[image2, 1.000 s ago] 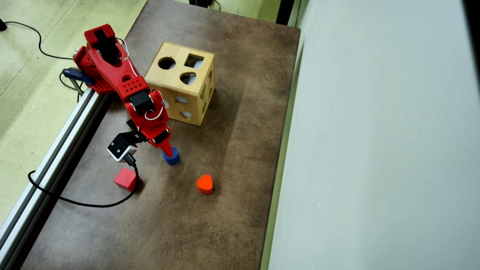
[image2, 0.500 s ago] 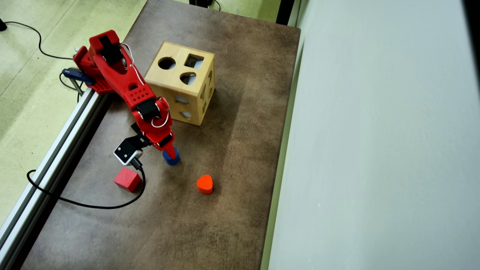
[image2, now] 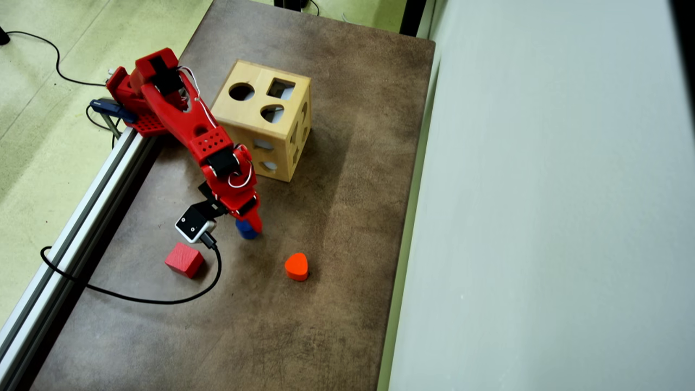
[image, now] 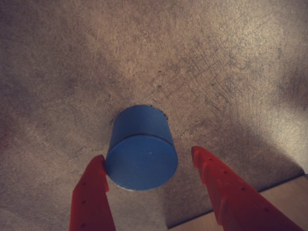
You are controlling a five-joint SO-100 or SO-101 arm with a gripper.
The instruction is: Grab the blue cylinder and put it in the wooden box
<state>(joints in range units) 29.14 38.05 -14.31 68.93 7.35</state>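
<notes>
The blue cylinder (image: 141,154) stands on the brown table, its flat round top facing the wrist camera. My red gripper (image: 147,152) is open, with one finger on each side of the cylinder. The left finger (image: 94,187) touches the cylinder's edge; the right finger (image: 226,185) stands apart from it. In the overhead view the gripper (image2: 248,224) points down over the cylinder (image2: 245,232), which shows only partly under it. The wooden box (image2: 255,122), with cut-out holes, stands behind the arm towards the top of the table.
A red cube (image2: 184,259) lies left of the cylinder and an orange-red rounded triangle block (image2: 296,266) lies to its lower right. The wrist camera's black cable (image2: 163,298) loops across the table. A metal rail (image2: 81,217) runs along the left edge.
</notes>
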